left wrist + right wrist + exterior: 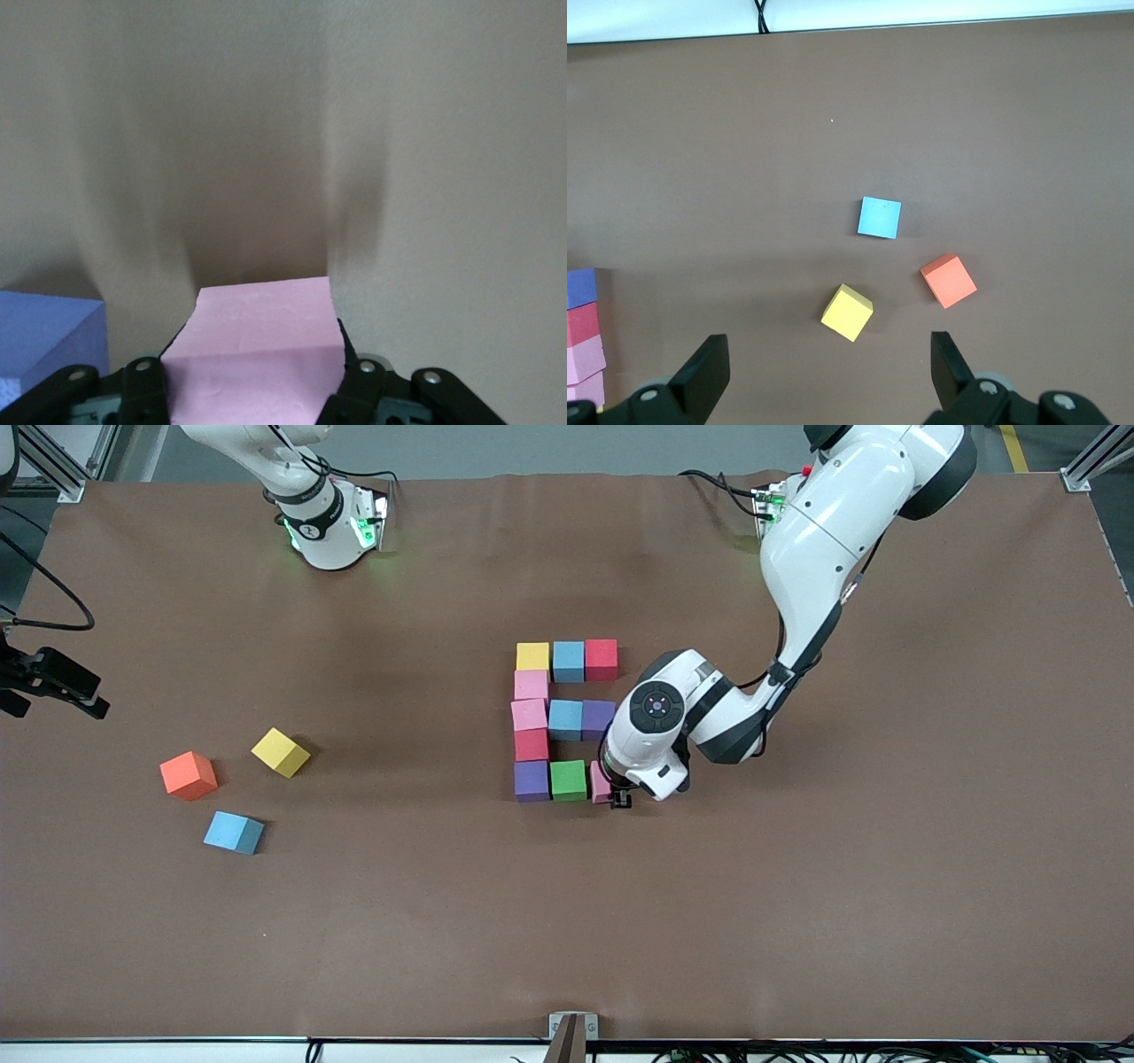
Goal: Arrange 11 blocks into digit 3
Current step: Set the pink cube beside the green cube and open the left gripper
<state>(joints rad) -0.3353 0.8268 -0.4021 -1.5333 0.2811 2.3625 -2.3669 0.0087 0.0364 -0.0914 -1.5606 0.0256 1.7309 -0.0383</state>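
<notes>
The left pincer pinches the last pink block beside the green block, lower centre of frame, ready for release, while the waiting right pincer hangs spread over the tabletop.

Brown matte cover spans whole table, faint crease near 12 o'clock edge. Grey floor past it. Aluminium frame posts at 1 and 11 o'clock corners. Yellow floor stripe at 1 o'clock. Cables along 6 o'clock edge. Soft, even light.
</notes>
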